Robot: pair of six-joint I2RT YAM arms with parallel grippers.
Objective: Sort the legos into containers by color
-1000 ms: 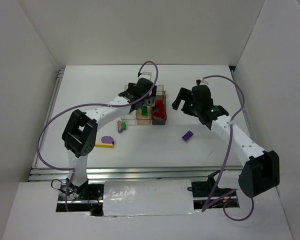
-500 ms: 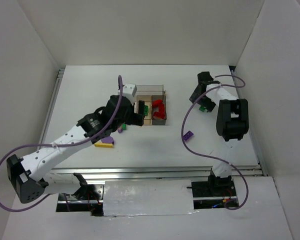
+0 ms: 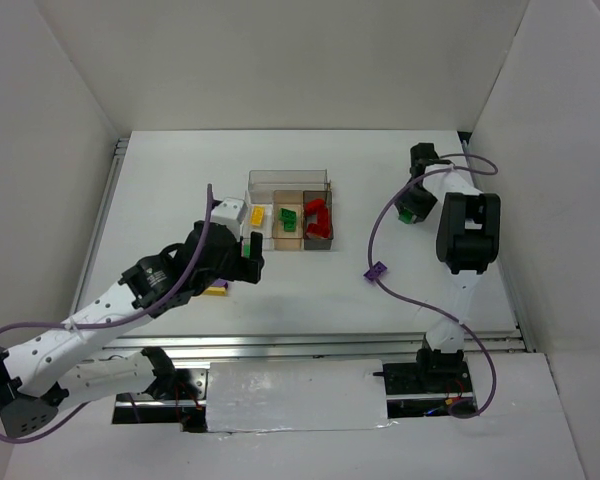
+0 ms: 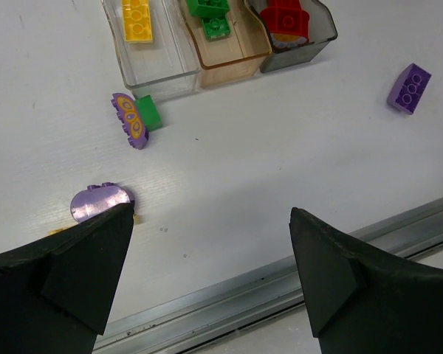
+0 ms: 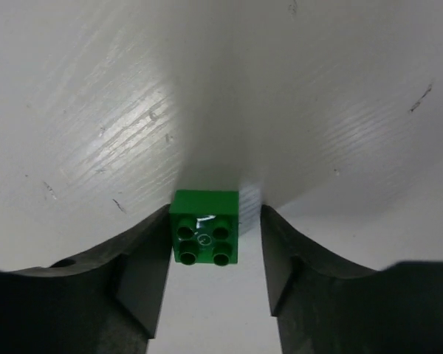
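The containers (image 3: 288, 181) stand at mid table: a clear bin with a yellow lego (image 4: 136, 16), a tan bin with green legos (image 4: 210, 18), and a dark bin with red legos (image 4: 284, 18). Loose on the table lie a purple brick (image 4: 409, 87), a purple oval piece joined to a green one (image 4: 135, 118), and a purple round piece (image 4: 100, 201) on a yellow one. My left gripper (image 4: 210, 217) hangs open above the table near the front rail, holding nothing. My right gripper (image 5: 215, 243) straddles a green brick (image 5: 205, 227) at the far right. Its left finger touches the brick; a small gap shows at the right.
A metal rail (image 4: 280, 295) runs along the table's front edge. White walls enclose the table on three sides. The right arm's purple cable (image 3: 385, 225) loops over the table near the purple brick (image 3: 376, 270).
My left arm has pulled back from the bins toward the near left. The right gripper has gone down to the green brick and its jaws have narrowed around it.
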